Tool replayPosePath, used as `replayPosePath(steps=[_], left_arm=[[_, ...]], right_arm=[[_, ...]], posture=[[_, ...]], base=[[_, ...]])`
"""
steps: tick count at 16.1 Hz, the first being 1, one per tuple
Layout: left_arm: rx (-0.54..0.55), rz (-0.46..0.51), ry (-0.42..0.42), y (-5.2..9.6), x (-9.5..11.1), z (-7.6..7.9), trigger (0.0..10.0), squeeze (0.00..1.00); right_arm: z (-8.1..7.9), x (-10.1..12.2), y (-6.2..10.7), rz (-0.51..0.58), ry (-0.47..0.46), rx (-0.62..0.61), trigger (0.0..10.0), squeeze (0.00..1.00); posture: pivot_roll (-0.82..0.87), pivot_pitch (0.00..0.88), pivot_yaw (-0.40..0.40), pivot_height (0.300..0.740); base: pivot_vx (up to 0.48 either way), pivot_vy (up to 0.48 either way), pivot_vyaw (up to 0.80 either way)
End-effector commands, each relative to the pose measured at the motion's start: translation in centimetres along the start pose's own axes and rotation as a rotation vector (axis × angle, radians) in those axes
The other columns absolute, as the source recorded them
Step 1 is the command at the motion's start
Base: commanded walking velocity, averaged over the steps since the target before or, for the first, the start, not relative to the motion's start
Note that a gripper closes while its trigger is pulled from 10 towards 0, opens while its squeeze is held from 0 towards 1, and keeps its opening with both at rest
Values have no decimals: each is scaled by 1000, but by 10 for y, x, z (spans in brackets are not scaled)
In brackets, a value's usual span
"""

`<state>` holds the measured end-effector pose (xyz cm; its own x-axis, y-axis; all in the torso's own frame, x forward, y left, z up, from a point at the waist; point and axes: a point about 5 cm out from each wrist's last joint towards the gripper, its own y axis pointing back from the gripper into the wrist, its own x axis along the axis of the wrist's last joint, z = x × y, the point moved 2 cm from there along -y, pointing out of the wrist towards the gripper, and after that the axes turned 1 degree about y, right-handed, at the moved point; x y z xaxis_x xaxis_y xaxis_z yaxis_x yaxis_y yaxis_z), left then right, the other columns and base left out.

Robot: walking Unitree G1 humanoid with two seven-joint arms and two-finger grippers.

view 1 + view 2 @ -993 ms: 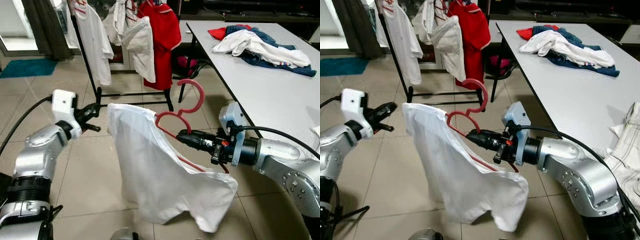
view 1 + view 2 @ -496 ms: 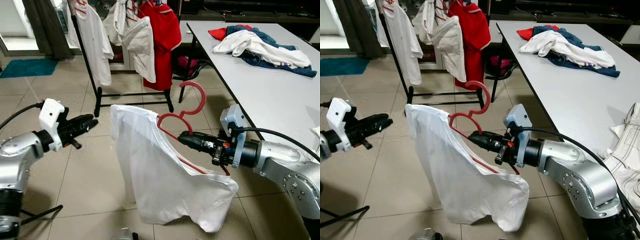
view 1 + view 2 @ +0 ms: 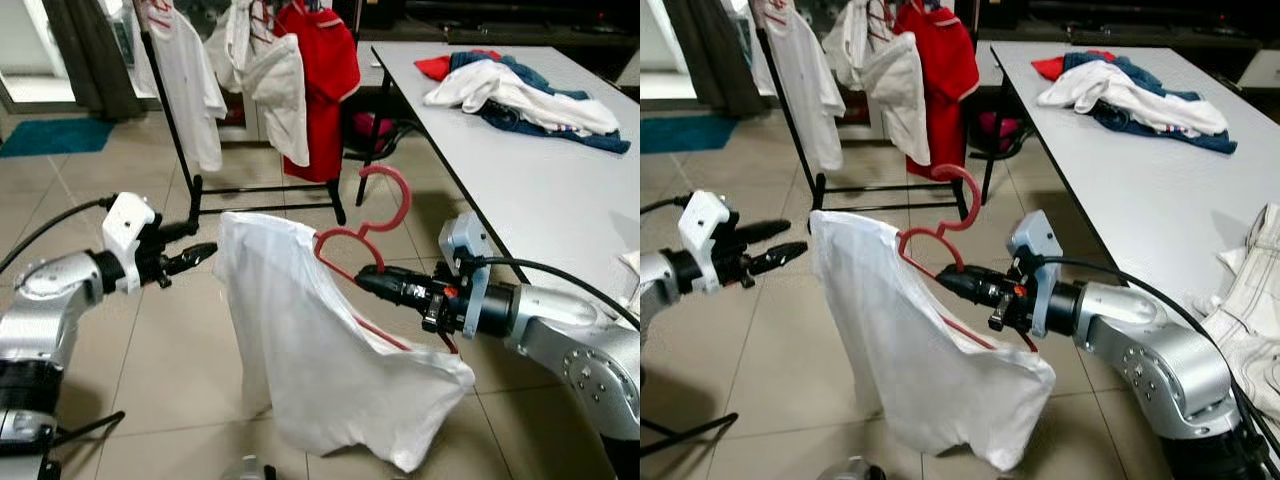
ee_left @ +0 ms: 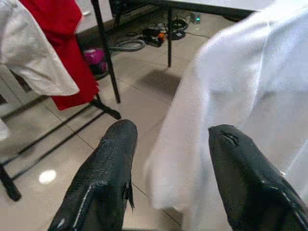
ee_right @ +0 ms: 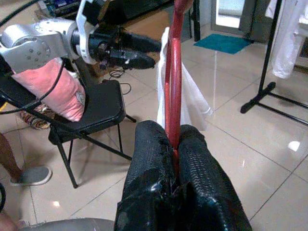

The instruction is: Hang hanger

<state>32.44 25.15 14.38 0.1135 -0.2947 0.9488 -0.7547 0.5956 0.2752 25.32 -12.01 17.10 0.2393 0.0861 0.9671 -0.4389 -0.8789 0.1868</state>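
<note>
The right gripper (image 3: 366, 281) is clamped on the red hanger (image 3: 372, 222), holding it out low over the floor with the white shirt (image 3: 310, 350) draped from it, probably so the hook stays free for the clothes rack (image 3: 180, 140) at the far left. The left gripper (image 3: 195, 245), fingers spread wide, hovers just left of the shirt's shoulder, seemingly ready to steady the cloth.

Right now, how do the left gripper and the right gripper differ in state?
The left gripper is open and holds nothing, beside the white shirt; the right gripper is shut on the red hanger carrying that shirt. Both have black fingers and point toward the shirt.
</note>
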Motion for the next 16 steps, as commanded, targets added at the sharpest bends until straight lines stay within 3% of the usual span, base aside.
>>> replayPosePath(steps=[1, 3, 4, 5, 6, 7, 8, 9, 16], left_arm=[[7, 4, -9, -4, 3, -1, 10000, 1000], [-7, 11, 6, -10, 0, 2, 10000, 1000], [-23, 8, 15, -13, -2, 5, 10000, 894], [-68, 2, 27, -17, -3, 11, 10000, 545], [-91, -3, 31, -20, -4, 14, 5961, 141], [-114, -19, 36, -22, -6, 18, 4275, 0], [-122, -25, 37, -23, -7, 19, 3216, 0], [-110, -26, 34, -24, -8, 18, 0, 0], [-52, -27, 22, -29, -9, 11, 0, 0]], right_arm=[[-2, 6, 1, 24, 22, 9, 10000, 0], [-3, 6, 0, 31, 18, 15, 10000, 0], [-4, 6, 0, 31, 18, 19, 10000, 0], [-4, 6, -1, 29, 19, 23, 10000, 0], [-4, 6, -1, 28, 19, 24, 10000, 0], [-4, 6, -1, 28, 19, 25, 10000, 0], [-4, 6, -2, 29, 19, 26, 10000, 0], [-5, 6, -2, 30, 19, 27, 10000, 0], [-6, 5, -2, 26, 16, 34, 10000, 0]], posture=[[-44, 0, 6, 740], [-38, 0, 1, 740], [-38, 0, 1, 740], [-38, 0, 1, 740], [-38, 0, 1, 740], [-39, 0, 2, 740], [-40, 0, 2, 740], [-41, 0, 3, 740], [-47, 0, 2, 740]], base=[[0, 0, 0], [0, 0, 0], [0, 0, 0], [0, 0, 0], [0, 0, 0], [0, 0, 0], [0, 0, 0], [0, 0, 0], [0, 0, 0]])
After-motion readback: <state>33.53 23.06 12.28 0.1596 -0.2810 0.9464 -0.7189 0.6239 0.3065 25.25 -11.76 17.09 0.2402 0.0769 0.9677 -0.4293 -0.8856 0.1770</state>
